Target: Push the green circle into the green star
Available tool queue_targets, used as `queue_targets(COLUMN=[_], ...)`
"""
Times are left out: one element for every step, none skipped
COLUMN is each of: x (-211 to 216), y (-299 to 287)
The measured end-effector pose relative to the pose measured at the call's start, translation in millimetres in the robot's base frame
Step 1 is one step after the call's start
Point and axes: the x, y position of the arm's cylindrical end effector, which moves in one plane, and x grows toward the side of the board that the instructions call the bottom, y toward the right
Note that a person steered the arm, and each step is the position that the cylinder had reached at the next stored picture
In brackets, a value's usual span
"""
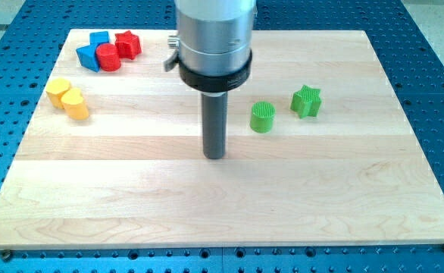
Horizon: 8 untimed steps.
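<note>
The green circle [262, 117] stands on the wooden board [222, 197], right of centre. The green star [307, 101] lies a short gap away to its right and slightly toward the view's top; the two do not touch. My tip [215, 155] rests on the board to the left of the green circle and a little below it, with a clear gap between them.
At the view's top left, a red star [128, 44], a red circle [108, 57] and two blue blocks [92, 51] are clustered. Two yellow blocks [67, 98] sit near the left edge. A blue perforated table [434, 45] surrounds the board.
</note>
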Motion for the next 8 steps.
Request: queue_targets(x=[0.0,0.0,0.0,-5.9,-29.5,-43.0,-5.6,-42.0], y=[-17.3,-19.9,-19.7,-3.2,53.1,73.6,39.4,59.9])
